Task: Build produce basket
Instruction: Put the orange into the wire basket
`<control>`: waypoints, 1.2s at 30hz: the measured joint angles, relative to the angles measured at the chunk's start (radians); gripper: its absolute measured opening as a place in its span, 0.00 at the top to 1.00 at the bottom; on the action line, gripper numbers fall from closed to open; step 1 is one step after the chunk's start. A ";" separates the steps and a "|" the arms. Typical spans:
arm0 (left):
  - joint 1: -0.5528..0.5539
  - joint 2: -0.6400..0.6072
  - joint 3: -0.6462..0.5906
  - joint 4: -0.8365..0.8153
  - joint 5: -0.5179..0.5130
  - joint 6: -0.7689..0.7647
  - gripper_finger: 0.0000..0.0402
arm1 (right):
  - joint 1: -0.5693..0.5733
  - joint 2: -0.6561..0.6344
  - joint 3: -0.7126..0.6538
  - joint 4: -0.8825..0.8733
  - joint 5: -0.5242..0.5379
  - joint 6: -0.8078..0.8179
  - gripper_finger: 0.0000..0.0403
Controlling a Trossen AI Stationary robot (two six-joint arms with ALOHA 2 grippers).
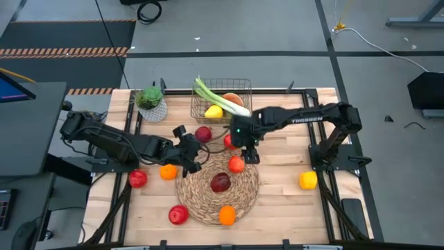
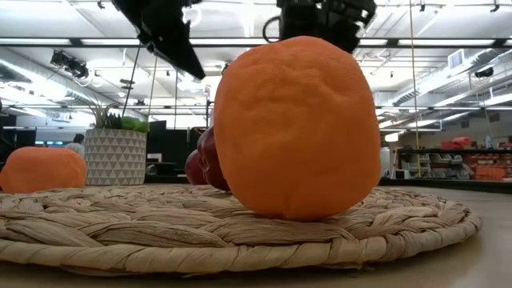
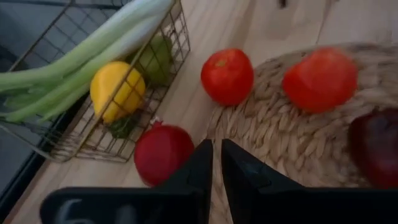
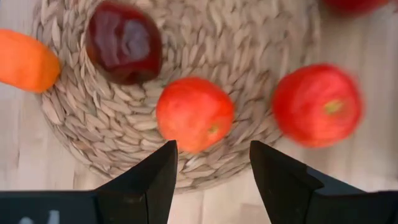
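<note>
Overhead, a light wooden table (image 1: pixel 291 208) carries a large round woven straw mat (image 1: pixel 216 189) near its front centre and a small rectangular dark wire basket (image 1: pixel 220 101) at its far edge. The basket holds a long green-and-white leek (image 1: pixel 220 98) lying diagonally, a yellow lemon (image 1: pixel 214 112), an orange fruit (image 1: pixel 233 99) and, seen from the left wrist, a green pear (image 3: pixel 157 57) beneath the leek.

A white patterned pot with a green plant (image 1: pixel 151 103) stands just left of the basket.

The left gripper (image 1: pixel 189 154) hovers at the mat's far-left edge; its two dark fingers (image 3: pixel 200 168) stand almost together with only a thin slit between them, holding nothing. A red pomegranate-like fruit (image 1: pixel 203 133) lies on the wood just beyond it, near the basket's front.

The right gripper (image 1: pixel 250 154) hangs above the mat's far-right edge, its jaws spread moderately wide and empty. In the right wrist view a red-orange apple (image 4: pixel 194 114) lies on the mat directly ahead of the gap between the fingers (image 4: pixel 155 180). A second red apple (image 4: pixel 317 104) rests on the wood just off the mat.

A dark maroon fruit (image 1: pixel 220 182) occupies the mat's centre, and an orange (image 1: pixel 227 215) sits on its front rim, filling the low view.

Loose on the table lie:
- a second orange (image 1: pixel 168 171) left of the mat
- a red apple at the left (image 1: pixel 138 178)
- a red apple at the front left (image 1: pixel 178 214)
- a yellow-orange fruit (image 1: pixel 308 180) well apart at the right.
</note>
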 joint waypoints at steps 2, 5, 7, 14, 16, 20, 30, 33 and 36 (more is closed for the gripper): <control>0.013 0.017 0.000 0.000 -0.011 0.023 0.90 | 0.017 0.000 -0.039 0.017 0.000 0.028 0.48; 0.039 0.044 0.000 0.014 -0.027 0.060 0.90 | 0.045 -0.001 -0.085 0.054 0.000 0.068 0.48; 0.056 0.070 0.000 0.042 -0.030 0.086 0.90 | 0.067 0.000 -0.111 0.057 0.000 0.091 0.48; 0.072 0.138 0.000 0.135 0.118 0.202 0.89 | 0.167 -0.004 -0.175 0.062 0.007 0.203 0.48; 0.070 0.143 0.000 0.163 0.212 0.232 0.89 | 0.204 -0.004 -0.180 0.061 0.042 0.234 0.48; 0.058 0.144 0.000 0.239 0.357 0.258 0.91 | 0.283 -0.004 -0.182 0.067 0.161 0.297 0.48; -0.036 0.144 0.000 0.301 0.454 0.197 0.90 | 0.507 -0.004 -0.182 0.068 0.361 0.555 0.48; -0.068 0.143 0.000 0.302 0.452 0.164 0.89 | 0.599 -0.004 -0.183 0.068 0.443 0.651 0.48; -0.107 0.143 0.000 0.302 0.453 0.121 0.89 | 0.692 -0.004 -0.183 0.068 0.551 0.740 0.48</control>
